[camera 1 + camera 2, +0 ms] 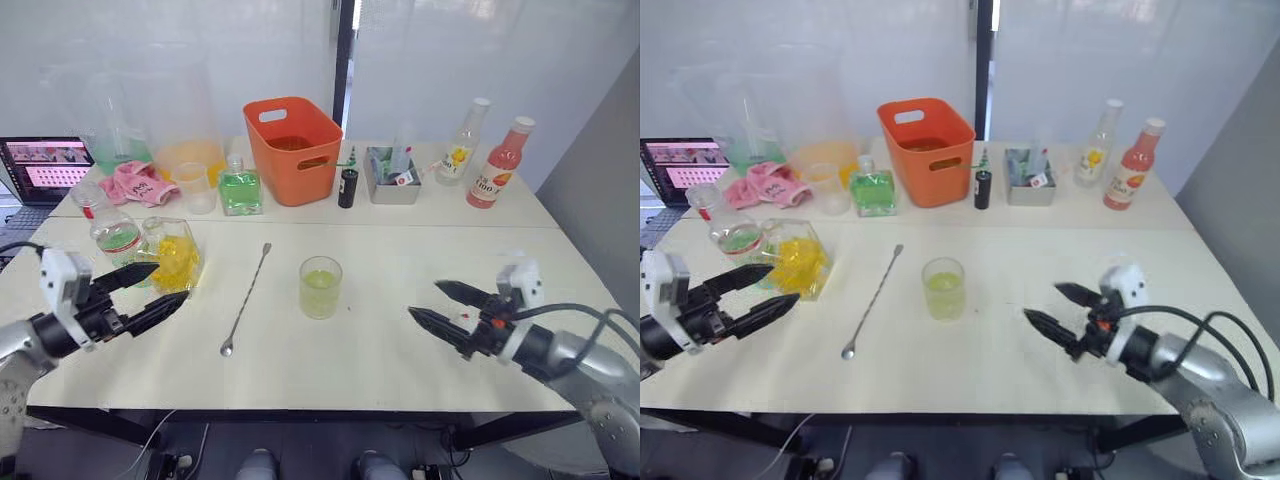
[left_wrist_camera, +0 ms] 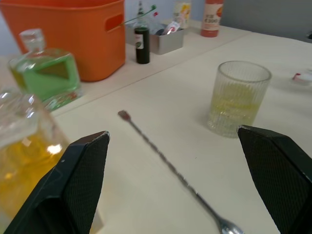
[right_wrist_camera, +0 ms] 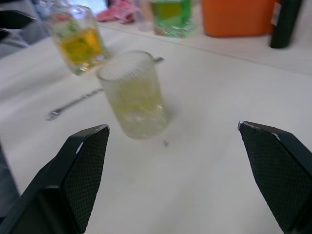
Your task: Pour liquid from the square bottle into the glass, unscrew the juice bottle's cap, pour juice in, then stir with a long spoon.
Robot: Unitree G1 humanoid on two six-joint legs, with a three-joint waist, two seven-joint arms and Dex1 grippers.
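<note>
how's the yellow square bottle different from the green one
The yellow square bottle sits at the front by the left gripper; the green bottle stands further back beside the orange bin. Yellow-orange liquid against green. The yellow one stands upright, like the green. Both are squat clear glass.

The white table [image 1: 400,330] holds the glass [image 1: 320,287] in the middle, with the long spoon [image 1: 246,299] lying flat beside it. The square bottle [image 1: 172,255] stands near the left edge (yellow inside). An orange bin [image 1: 292,148], a pink cloth [image 1: 135,182] and more bottles sit along the back.
</note>
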